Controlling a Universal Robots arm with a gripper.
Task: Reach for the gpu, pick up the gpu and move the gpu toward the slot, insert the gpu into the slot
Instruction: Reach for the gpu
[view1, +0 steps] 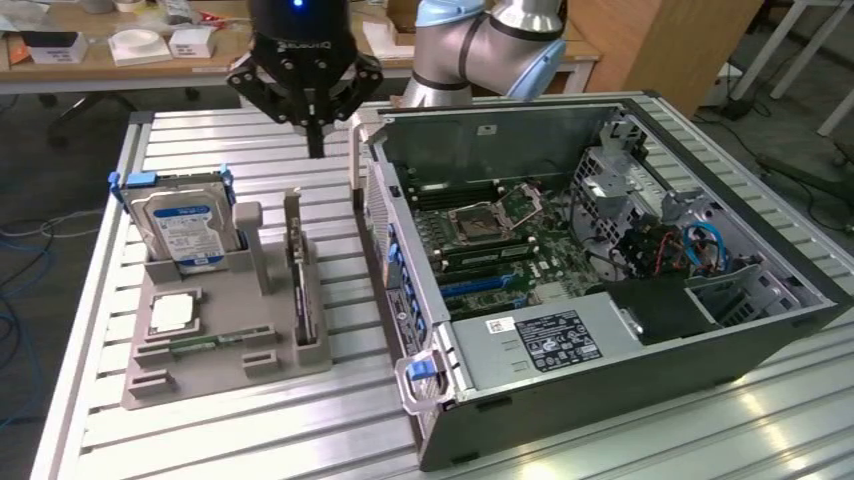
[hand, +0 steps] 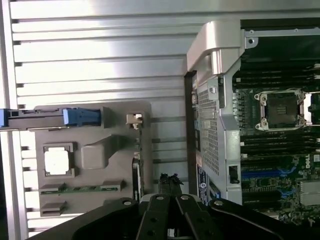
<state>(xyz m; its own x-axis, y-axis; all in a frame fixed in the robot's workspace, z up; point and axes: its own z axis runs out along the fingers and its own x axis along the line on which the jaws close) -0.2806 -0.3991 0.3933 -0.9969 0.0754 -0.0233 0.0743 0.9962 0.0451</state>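
The gpu (view1: 302, 275) is a thin dark card standing on edge in a grey holder tray (view1: 214, 375) on the slatted table. The wrist view has it edge-on, gpu (hand: 138, 165), with its silvery bracket end toward the far side of the tray. My gripper (view1: 316, 148) hangs above the table behind the tray, between it and the open computer case (view1: 587, 330). Its black fingers point down, pressed together and shut on nothing, well apart from the card. The gripper (hand: 170, 200) looks down past the card. Blue expansion slots (view1: 483, 284) lie on the motherboard inside the case.
A blue-labelled hard drive (view1: 187, 228) stands upright at the tray's far end. A processor chip (view1: 174, 314) and a green memory stick (view1: 198, 345) lie in the tray. The case wall (view1: 387, 250) rises right beside the card. A desk with boxes (view1: 140, 45) stands behind.
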